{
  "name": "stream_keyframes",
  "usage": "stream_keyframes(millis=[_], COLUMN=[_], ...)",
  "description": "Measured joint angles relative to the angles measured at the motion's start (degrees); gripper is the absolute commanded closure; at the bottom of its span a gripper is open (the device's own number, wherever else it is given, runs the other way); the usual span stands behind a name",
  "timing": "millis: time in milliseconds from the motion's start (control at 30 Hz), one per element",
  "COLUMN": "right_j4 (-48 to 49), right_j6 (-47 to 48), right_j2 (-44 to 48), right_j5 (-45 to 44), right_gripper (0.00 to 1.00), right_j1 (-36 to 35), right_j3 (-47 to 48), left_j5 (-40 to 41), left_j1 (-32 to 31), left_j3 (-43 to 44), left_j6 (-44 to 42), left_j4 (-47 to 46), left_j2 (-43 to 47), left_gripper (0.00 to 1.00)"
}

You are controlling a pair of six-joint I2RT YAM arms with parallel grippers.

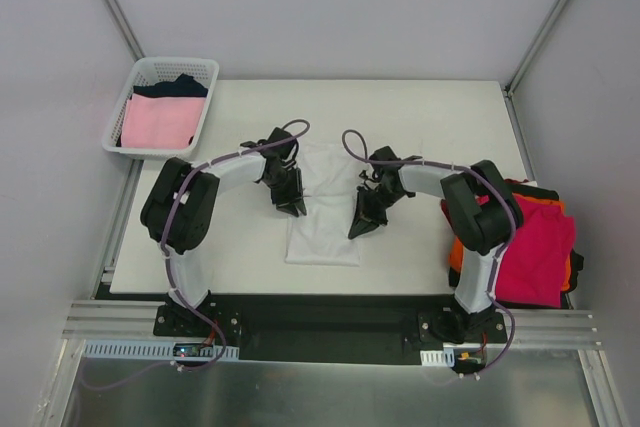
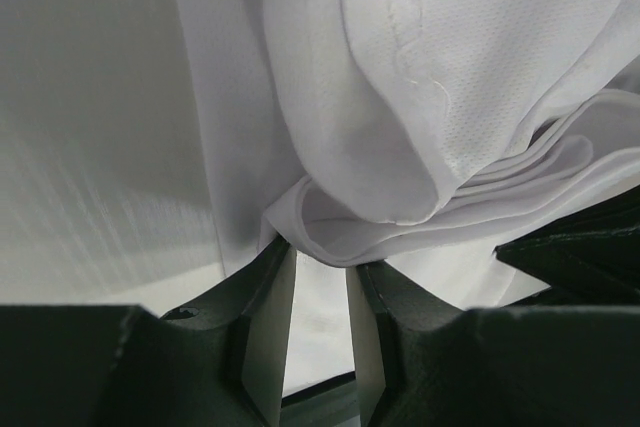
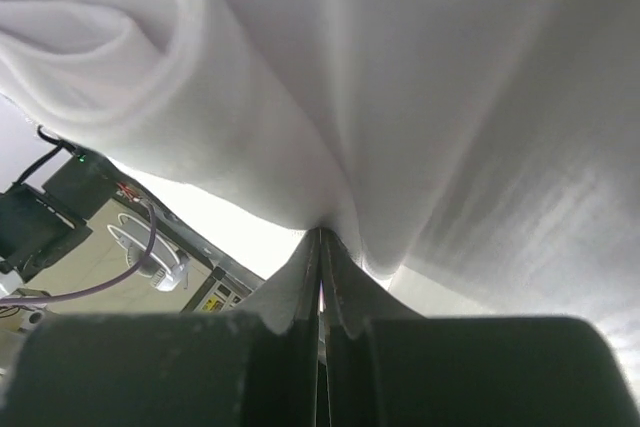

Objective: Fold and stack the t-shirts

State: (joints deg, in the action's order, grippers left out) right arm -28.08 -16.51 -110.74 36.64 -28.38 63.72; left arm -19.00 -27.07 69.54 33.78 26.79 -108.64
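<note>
Matte black fingers of the left tool (image 2: 320,269) fill the bottom of its wrist view. They stand slightly apart, and a thick, rounded bundle of several layers of the white t-shirt (image 2: 400,97) is pinched at their tips. The cloth there shows a fine mesh knit, a wavy stitched seam and soft stacked edges that curl like pages. The right tool (image 3: 322,247) has its fingers pressed together on a thin edge of the same shirt, which rises from the tips in a smooth, taut sheet with one plump rolled fold at the upper left. From above, the shirt forms a long narrow rectangle in the middle of the pale, flat surface (image 1: 420,117). Its near end lies spread flat, and its middle is gathered between the two tools, one on each long edge. At the right edge of the surface a magenta-red t-shirt (image 1: 535,247) lies folded on top of an orange t-shirt (image 1: 456,249), whose edge peeks out on both sides. This pile is well apart from the white shirt. Off the far left corner sits a white plastic lattice basket (image 1: 205,97). It holds a pale pink t-shirt (image 1: 157,121), folded roughly square, with a dark t-shirt (image 1: 180,85) crumpled behind it.
</note>
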Motion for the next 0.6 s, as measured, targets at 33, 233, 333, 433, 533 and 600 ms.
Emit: stream_keyframes(millis=[33, 233, 333, 433, 533, 600], right_j4=[0.0, 0.33, 0.48, 0.63, 0.68, 0.68], right_j6=[-0.04, -0.46, -0.66, -0.79, -0.83, -0.83], right_j2=[0.55, 2.99, 4.11, 5.07, 5.29, 5.31], right_j5=[-0.22, -1.38, -1.7, -1.99, -2.16, -2.21], right_gripper=[0.97, 0.97, 0.97, 0.97, 0.97, 0.97], right_j1=[-0.02, -0.02, -0.11, -0.39, -0.68, -0.83], right_j3=[-0.66, -3.58, -4.98, -6.08, -6.36, -6.36], left_j5=[0.0, -0.33, -0.46, -0.59, -0.7, -0.79], left_j1=[-0.33, -0.74, -0.76, -0.74, -0.76, -0.76], left_j3=[-1.09, -6.54, -7.89, -8.2, -8.2, -8.2], left_j6=[0.04, 0.37, 0.61, 0.96, 1.2, 1.25], left_j4=[-0.04, -0.52, -0.59, -0.74, -0.81, -0.85], left_j2=[0.87, 4.66, 5.51, 5.6, 5.6, 5.6], left_gripper=[0.73, 0.73, 0.73, 0.73, 0.72, 0.72])
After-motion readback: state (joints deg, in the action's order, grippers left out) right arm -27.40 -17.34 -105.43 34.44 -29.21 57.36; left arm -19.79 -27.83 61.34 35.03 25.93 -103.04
